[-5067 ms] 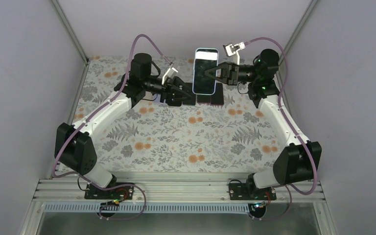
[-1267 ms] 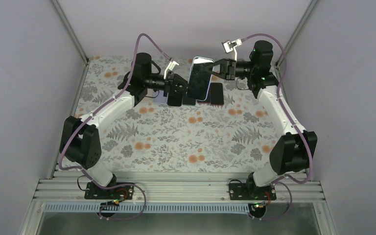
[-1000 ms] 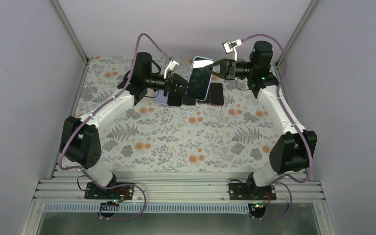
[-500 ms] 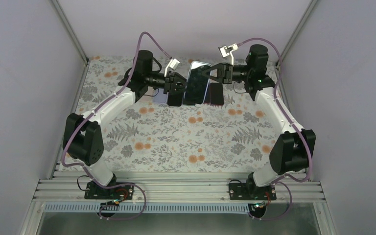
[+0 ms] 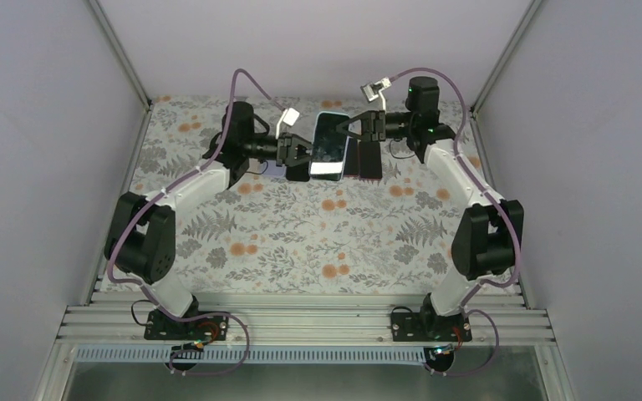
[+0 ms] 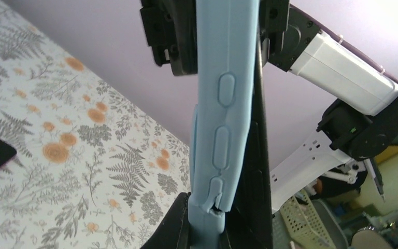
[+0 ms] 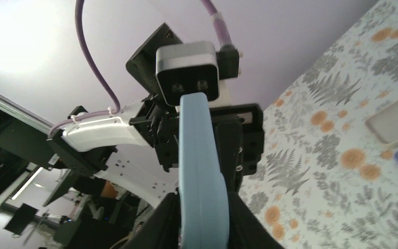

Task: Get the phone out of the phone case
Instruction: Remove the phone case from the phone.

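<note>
**Top view.** The phone (image 5: 329, 144) hangs clear above the floral table (image 5: 301, 242), its screen facing the camera with a bright band at its near end. I read it as still seated in the light-blue phone case (image 6: 223, 119). My left gripper (image 5: 299, 154) meets the phone's left long edge. My right gripper (image 5: 354, 132) meets its right edge, toward the far end. A dark slab (image 5: 370, 160) lies flat on the table just right of the phone and below it.

**Left wrist view.** The case's side wall stands upright, with three raised button covers along it. The phone's dark face lies mostly flush against the wall's right side. My left fingers (image 6: 179, 231) are pinched narrow on the case's lower end. That corner has begun to peel.

**Right wrist view.** My right fingers (image 7: 163, 223) sit close on either side of the case's edge, opening to let go of it. Beyond the phone is the left gripper, with its wrist camera (image 7: 186, 72) above.
</note>
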Available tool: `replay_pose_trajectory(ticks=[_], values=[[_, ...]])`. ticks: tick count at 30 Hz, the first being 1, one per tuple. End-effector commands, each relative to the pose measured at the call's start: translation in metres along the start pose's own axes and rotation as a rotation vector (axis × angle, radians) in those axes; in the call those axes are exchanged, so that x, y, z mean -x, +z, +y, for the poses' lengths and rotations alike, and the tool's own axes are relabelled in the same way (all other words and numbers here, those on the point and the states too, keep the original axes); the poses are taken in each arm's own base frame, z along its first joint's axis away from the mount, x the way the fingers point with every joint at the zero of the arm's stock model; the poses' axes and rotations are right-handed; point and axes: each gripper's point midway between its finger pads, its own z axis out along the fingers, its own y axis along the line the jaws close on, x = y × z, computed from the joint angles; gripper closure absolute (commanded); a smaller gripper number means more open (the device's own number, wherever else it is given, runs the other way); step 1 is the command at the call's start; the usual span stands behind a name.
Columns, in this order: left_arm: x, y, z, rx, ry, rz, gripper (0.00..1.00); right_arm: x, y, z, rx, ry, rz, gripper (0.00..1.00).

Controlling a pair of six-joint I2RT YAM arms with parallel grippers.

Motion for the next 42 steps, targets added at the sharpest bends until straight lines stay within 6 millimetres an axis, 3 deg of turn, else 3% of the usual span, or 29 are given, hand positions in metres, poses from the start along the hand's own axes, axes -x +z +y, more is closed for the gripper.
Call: replay_pose_trajectory(ticks=[1, 6, 11, 16, 23, 29, 42], values=[[0.021, -0.021, -0.016, 0.009, 0.019, -0.1, 0.98, 0.019, -0.01, -0.009, -0.068, -0.044, -0.036, 0.67], [0.029, -0.035, 0.012, 0.095, -0.13, -0.165, 0.98, 0.046, -0.028, -0.016, -0.196, -0.128, -0.1, 0.31], [0.036, -0.043, 0.044, 0.197, -0.314, -0.215, 0.98, 0.06, -0.039, -0.023, -0.404, -0.309, -0.138, 0.18], [0.04, -0.048, 0.069, 0.307, -0.482, -0.261, 0.98, 0.063, -0.04, -0.031, -0.721, -0.549, -0.097, 0.18], [0.037, -0.05, 0.085, 0.351, -0.618, -0.293, 0.98, 0.036, -0.012, -0.05, -0.987, -0.767, 0.038, 0.21], [0.035, -0.048, 0.092, 0.337, -0.683, -0.302, 0.98, 0.016, 0.009, -0.056, -1.072, -0.863, 0.123, 0.22], [0.035, -0.048, 0.097, 0.347, -0.706, -0.307, 0.98, -0.026, 0.056, -0.062, -0.991, -0.903, 0.24, 0.26]])
